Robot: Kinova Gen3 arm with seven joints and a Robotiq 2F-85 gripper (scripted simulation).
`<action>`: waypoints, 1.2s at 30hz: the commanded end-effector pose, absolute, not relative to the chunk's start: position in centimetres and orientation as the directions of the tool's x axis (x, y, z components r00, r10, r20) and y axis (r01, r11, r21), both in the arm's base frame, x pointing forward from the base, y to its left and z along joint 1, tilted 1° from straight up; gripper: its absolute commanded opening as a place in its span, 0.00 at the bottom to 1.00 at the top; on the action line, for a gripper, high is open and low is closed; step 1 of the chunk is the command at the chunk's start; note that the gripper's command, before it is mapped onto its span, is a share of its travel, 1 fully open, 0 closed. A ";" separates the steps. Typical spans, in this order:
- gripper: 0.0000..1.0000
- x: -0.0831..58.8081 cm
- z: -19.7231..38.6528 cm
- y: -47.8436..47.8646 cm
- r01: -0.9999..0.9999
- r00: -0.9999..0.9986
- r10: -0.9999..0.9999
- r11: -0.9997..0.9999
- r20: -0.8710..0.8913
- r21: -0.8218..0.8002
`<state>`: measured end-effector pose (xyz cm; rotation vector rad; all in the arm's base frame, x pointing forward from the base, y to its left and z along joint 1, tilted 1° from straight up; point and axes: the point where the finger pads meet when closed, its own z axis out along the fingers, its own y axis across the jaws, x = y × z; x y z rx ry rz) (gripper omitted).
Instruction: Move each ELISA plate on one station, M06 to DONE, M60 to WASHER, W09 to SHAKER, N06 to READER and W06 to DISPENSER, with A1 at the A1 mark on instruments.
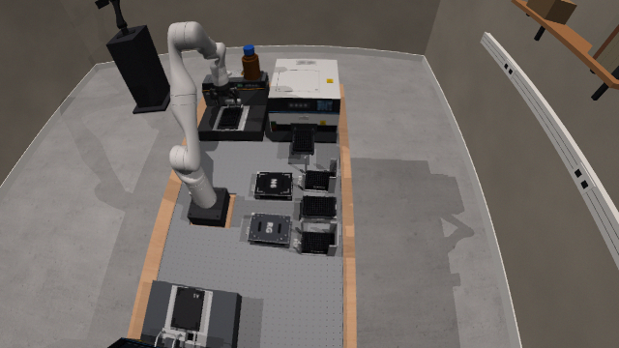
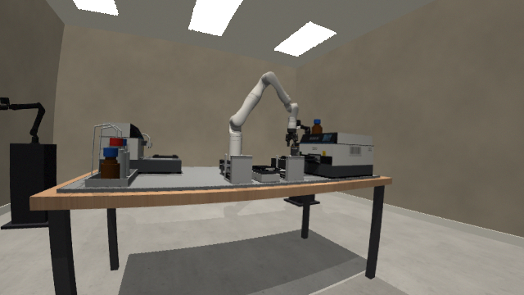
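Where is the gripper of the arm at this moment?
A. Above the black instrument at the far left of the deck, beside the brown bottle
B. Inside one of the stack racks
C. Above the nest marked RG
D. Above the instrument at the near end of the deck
A: the open gripper hangs over the black instrument next to the brown bottle, holding nothing.
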<state>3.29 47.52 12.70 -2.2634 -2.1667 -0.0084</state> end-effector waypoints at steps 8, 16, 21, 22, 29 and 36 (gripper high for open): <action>1.00 3.3 14.0 47.5 0.999 0.044 0.999 -0.044 0.011 -0.002; 1.00 3.3 15.0 47.5 0.999 0.044 0.999 -0.044 0.011 -0.002; 1.00 3.3 15.6 47.5 0.999 0.044 0.999 -0.044 0.011 -0.002; 1.00 3.3 15.6 47.5 0.999 0.044 0.999 -0.044 0.011 -0.002; 1.00 3.3 15.8 47.5 0.999 0.044 0.999 -0.044 0.011 -0.002; 1.00 3.3 15.8 45.9 0.998 -0.066 0.998 0.066 0.011 -0.001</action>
